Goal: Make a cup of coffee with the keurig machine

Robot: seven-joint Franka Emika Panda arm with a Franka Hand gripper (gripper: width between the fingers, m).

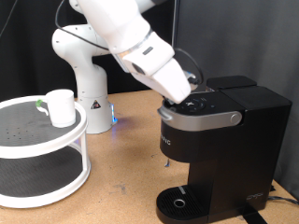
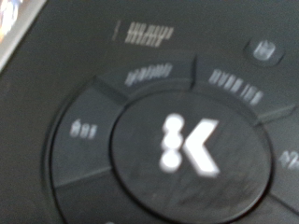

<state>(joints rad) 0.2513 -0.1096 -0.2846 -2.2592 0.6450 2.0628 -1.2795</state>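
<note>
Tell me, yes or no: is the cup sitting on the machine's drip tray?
No. The cup stands on the white round shelf, apart from the keurig machine.

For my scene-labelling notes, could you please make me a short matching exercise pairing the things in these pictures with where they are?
Things:
1. cup
2. gripper
3. drip tray
4. round K button

Places:
A. at the foot of the keurig machine, exterior view's bottom
B. on the top tier of the white stand, exterior view's left
C. filling the middle of the wrist view
D. down on the machine's top panel

Pairs: 1-B, 2-D, 3-A, 4-C
</note>
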